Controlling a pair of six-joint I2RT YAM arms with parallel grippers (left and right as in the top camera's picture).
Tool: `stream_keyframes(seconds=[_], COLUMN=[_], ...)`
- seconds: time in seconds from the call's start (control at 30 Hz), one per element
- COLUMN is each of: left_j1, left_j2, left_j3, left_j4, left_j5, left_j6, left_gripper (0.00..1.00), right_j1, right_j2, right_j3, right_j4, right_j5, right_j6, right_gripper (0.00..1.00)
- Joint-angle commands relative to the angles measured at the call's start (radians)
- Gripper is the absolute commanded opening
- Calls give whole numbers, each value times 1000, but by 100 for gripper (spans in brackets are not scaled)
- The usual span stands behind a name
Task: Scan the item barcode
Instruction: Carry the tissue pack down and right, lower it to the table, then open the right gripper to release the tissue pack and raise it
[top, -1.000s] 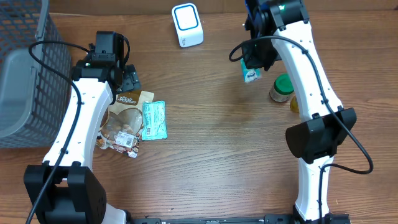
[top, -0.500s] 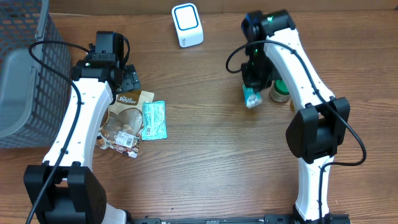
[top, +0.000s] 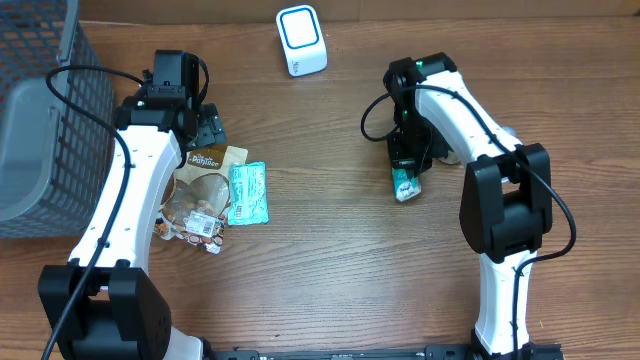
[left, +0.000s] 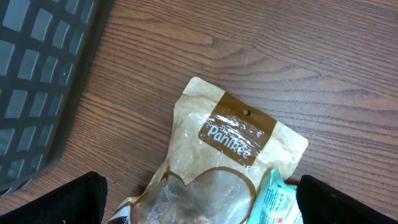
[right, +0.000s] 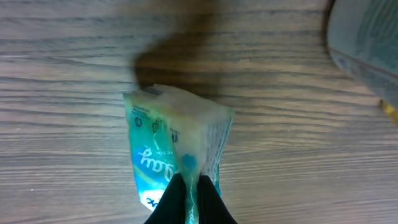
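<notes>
Starting with the right end effector (right: 191, 200): pressed together, tips pinching one end seam of a small teal sachet (right: 171, 146), the rest of it reaching straight away from the fingers. From overhead, sitting at about 3 o'clock of the worktop (top: 330, 270), not far right of centre, with the sachet poking out at 6 o'clock from under the wrist. Low over the wood, with a shadow close at the far end; hard to say whether touching down or just clear. Showing white lettering on the teal face and a paler panel of fine print toward 3 o'clock in the wrist view; too blurred to pick out any barcode. Well apart from the white scanner (top: 301, 40) with its blue ring, parked up at 12 o'clock near the far edge. Now across to the left end effector (top: 206, 130), at 10 o'clock: spread wide, gripping nothing, with dark fingers (left: 74, 200) showing only at the two bottom corners of the wrist view. Hovering above the top edge of a brown windowed pouch (left: 231, 140) lying flat on the wood, with a second teal packet (top: 247, 193) just beside that pouch at its 3 o'clock. Out at 9 o'clock, along the worktop's edge, a grey mesh basket (top: 40, 110).
</notes>
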Motion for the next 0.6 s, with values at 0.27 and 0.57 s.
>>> stream_keyframes(seconds=[0.27, 0.57], left_j1=[-10, -10], left_j2=[10, 10], left_j3=[3, 3], left_j4=[2, 2], left_j5=[-10, -10], left_j6=[1, 1], left_gripper=[100, 100], right_j1=[6, 13], right_j2=[-1, -1], right_j3=[-28, -29], right_j4=[48, 195], right_j5=[-5, -18], right_j6=[15, 15], right_gripper=[47, 78])
